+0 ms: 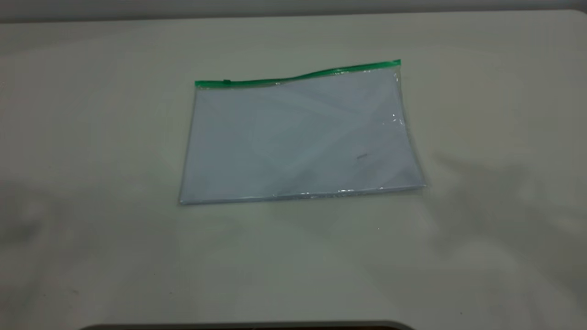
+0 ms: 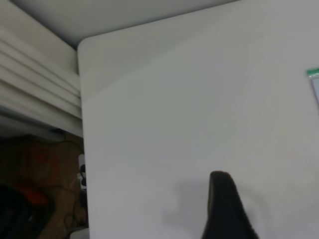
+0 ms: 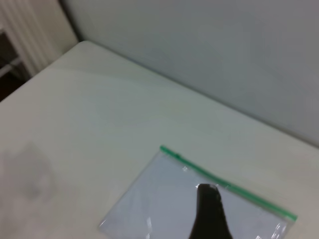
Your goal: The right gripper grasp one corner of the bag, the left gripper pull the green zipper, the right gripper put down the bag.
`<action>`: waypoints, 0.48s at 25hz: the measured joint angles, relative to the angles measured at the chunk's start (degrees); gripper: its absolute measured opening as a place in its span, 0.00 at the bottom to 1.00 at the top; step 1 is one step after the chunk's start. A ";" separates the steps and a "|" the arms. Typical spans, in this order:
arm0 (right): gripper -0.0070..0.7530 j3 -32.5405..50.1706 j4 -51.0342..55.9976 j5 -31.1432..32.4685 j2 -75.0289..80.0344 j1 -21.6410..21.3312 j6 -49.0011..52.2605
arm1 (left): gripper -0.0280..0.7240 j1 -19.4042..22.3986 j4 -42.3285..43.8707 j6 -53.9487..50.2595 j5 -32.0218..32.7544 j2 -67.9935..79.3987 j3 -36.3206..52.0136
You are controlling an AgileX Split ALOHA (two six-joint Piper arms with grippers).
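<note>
On the pale counter, near its middle in the exterior view, the bag lies flat with pale bluish-white paper showing through the clear plastic. The green zipper runs along the long edge farthest from the camera, rising slightly toward the view's right, where that edge bows up a little from the surface. A small green slider sits close to the left end of the strip. Neither arm appears in the exterior view; only soft shadows fall on the counter at the left and right sides. From the left wrist view, one dark finger of the left gripper hangs above bare counter near a rounded corner, well apart from the bag, of which only a green-edged corner shows at the frame edge. From the right wrist view, one dark finger of the right gripper hangs above the bag, its tip well away from the zipper strip, with no visible contact. Whether either gripper is spread or closed cannot be told, as only one finger shows in each wrist view.
</note>
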 joint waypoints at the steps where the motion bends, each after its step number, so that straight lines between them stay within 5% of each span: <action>1: 0.79 0.00 -0.58 1.38 -1.15 0.00 1.13 | 0.73 0.00 0.13 -0.19 0.00 -0.97 0.85; 12: 0.79 3.97 -2.21 14.49 -13.97 0.00 7.31 | 0.73 -0.95 -4.47 -2.09 0.00 -29.82 25.03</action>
